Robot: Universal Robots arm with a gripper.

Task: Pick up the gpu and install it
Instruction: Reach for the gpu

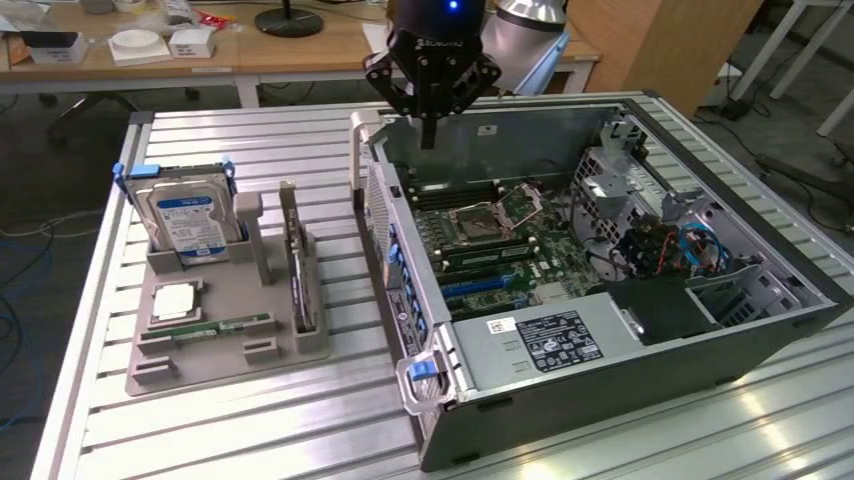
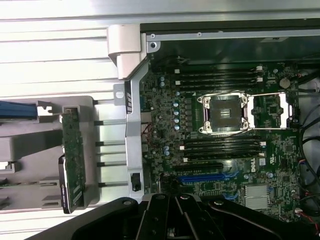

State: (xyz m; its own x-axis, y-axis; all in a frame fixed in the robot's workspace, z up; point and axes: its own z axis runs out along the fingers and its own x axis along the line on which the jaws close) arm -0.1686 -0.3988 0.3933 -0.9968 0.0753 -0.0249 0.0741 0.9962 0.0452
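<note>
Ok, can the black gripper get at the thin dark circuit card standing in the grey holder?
Probably yes: the thin dark gpu card stands on edge, top edge bare, nothing over it. The black gripper hangs shut over the grey computer case beside it, so it must open first.

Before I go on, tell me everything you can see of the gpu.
The gpu is a thin, flat, rectangular circuit card, dark-faced in the exterior view, green with small components in the wrist view. It stands on its long edge in a slot of the grey holder, between the hard drive and the open computer case. Only the holder touches it; it is not yet picked up.
</note>
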